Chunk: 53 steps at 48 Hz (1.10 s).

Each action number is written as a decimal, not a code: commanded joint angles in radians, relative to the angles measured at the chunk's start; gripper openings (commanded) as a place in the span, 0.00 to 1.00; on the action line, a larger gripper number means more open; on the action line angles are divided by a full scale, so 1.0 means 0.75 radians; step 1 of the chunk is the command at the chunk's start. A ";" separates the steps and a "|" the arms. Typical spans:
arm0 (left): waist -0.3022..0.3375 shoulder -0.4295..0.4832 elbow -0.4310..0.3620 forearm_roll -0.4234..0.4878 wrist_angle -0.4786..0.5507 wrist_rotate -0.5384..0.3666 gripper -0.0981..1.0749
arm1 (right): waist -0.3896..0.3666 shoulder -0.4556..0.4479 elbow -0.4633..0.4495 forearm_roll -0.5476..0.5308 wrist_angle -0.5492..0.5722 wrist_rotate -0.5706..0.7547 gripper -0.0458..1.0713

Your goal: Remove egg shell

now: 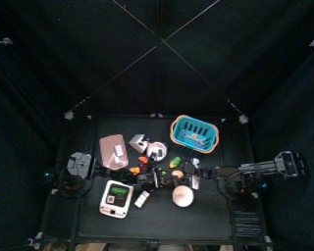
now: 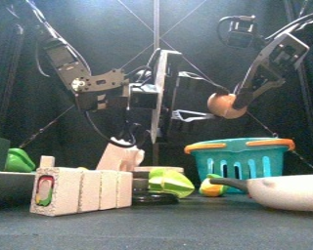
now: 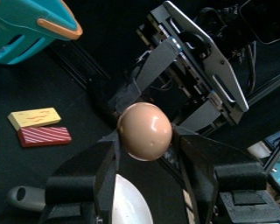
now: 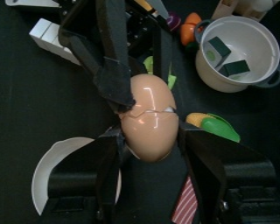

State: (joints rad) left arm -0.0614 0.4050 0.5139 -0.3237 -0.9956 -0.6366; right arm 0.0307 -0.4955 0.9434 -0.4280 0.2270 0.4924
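The egg shell hangs in the air between my two sets of fingers, well above the desk. My left fingers pinch it from one end, one pad on each side of its rounded belly. My right fingers pinch the same shell from the other end, and there I can see a thin crack line running across it just beyond the pads.

The risk, as I judge it, is in pulling apart: if either pair squeezes harder or tugs off-axis, the shell could crush rather than split along that crack, or one half could slip out of smooth pads and drop. It would land among the things below my fingers: a white frying pan, a white pot, a green leaf piece and a blue basket off toward my right side.

The desk is black and crowded; black curtains close it in.
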 commanded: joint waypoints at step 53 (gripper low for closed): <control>0.018 -0.090 0.051 -0.010 -0.008 0.004 0.60 | 0.004 -0.033 0.035 0.039 -0.008 0.002 0.60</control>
State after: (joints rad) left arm -0.0506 0.3697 0.5614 -0.3313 -0.9910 -0.6351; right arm 0.0307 -0.5047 0.9817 -0.3958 0.2286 0.4970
